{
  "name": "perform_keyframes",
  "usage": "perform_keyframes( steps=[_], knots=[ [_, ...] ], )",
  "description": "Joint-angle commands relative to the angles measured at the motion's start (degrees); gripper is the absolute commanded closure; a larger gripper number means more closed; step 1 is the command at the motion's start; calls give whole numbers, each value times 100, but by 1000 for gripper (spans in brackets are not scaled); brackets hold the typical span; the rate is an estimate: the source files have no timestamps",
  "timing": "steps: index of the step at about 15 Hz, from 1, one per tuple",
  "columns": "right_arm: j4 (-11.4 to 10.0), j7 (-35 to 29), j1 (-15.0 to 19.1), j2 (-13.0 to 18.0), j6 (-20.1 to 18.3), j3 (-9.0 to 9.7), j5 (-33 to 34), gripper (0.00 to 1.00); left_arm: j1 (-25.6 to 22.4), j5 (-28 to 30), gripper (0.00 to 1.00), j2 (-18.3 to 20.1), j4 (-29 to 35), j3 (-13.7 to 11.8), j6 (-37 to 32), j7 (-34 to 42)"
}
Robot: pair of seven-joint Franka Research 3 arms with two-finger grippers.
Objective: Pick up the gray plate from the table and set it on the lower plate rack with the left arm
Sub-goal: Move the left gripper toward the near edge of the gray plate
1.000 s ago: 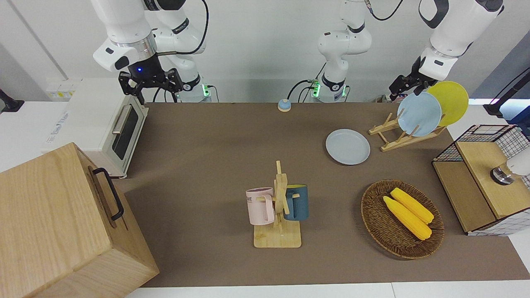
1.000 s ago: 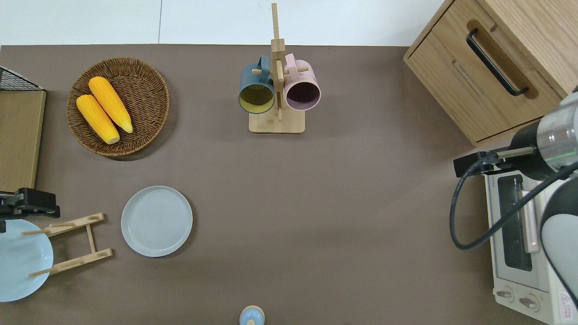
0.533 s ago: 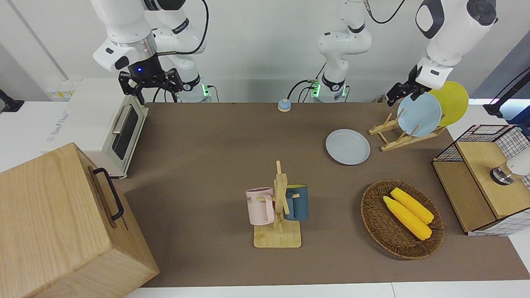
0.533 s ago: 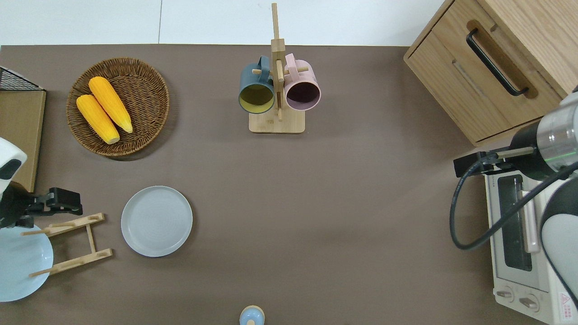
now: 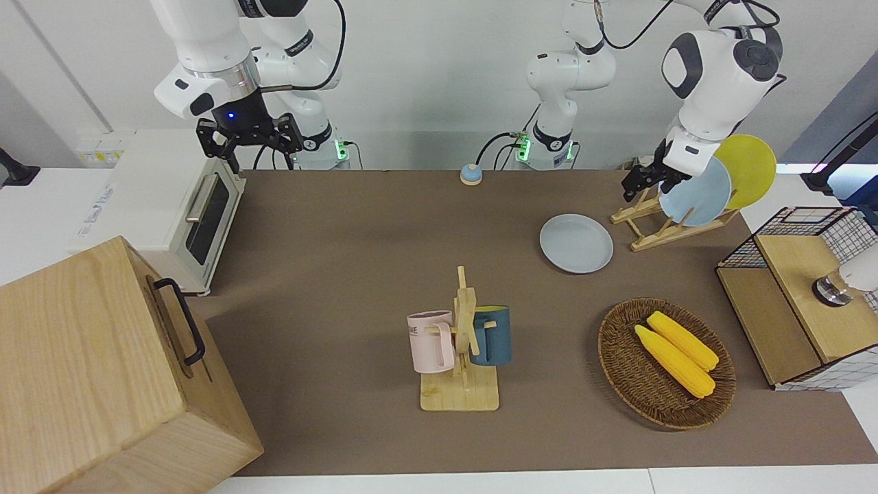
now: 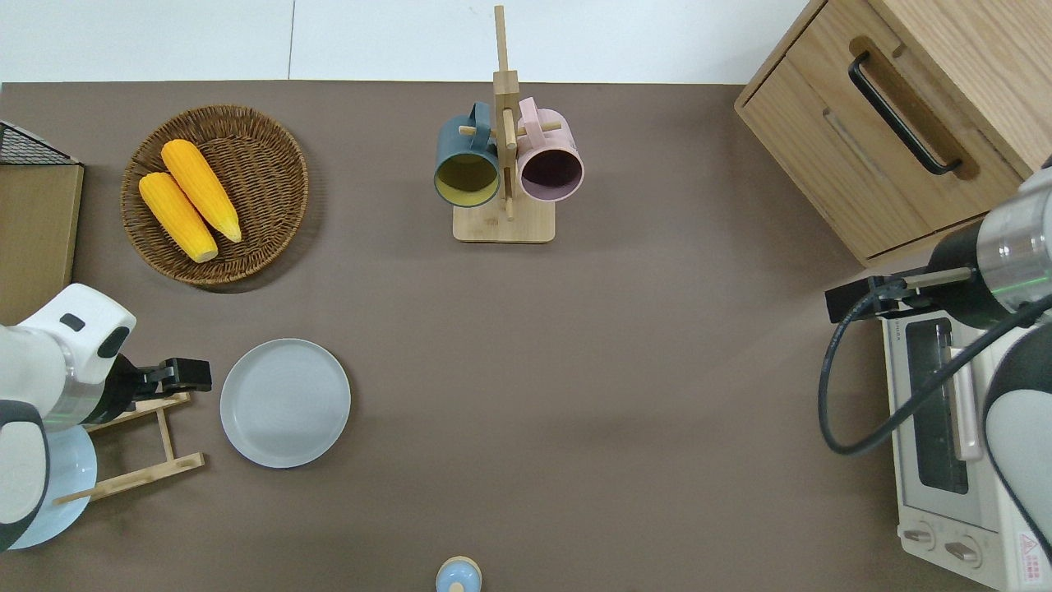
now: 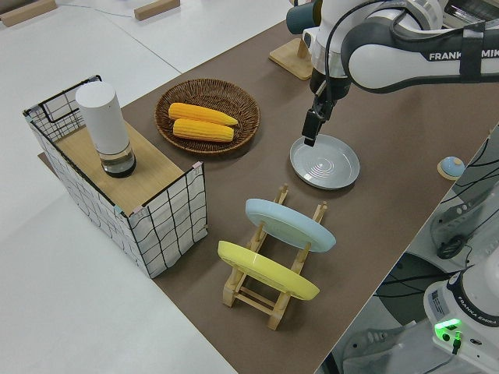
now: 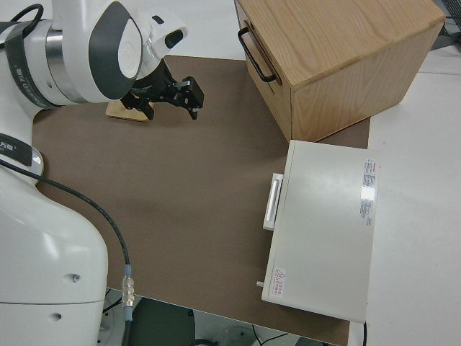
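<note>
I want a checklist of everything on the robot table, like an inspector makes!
Surface: brown table.
Job's things: gray plate flat on the table beside the lower plate rack, which holds a light blue plate and a yellow plate.
Clutter: corn basket, mug stand, toaster oven, wooden cabinet.
Grippers: left gripper over the rack's edge; right arm parked.
Cables: black cable on right arm.
Surroundings: white wall beyond the table.

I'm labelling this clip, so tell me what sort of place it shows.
Probably a robotics lab staged as a kitchen: a toaster oven, a mug stand and a plate rack on one table, with two robot arms mounted at its edge.
</note>
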State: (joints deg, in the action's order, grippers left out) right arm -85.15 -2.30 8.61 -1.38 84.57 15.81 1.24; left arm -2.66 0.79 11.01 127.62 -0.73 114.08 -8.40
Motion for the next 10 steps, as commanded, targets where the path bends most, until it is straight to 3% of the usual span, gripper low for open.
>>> perform_keyframes(
  steps=[1,4,10],
  knots=[
    [51,-69,115,15,-81,98,8,17,-59,53,7,254,790,11,606,-48],
    [51,-69,115,15,-81,98,8,17,-68,61,7,-220,791,11,606,-65],
    [51,-69,115,15,-72,98,8,17,-174,62,7,-792,800,11,606,-215]
  ],
)
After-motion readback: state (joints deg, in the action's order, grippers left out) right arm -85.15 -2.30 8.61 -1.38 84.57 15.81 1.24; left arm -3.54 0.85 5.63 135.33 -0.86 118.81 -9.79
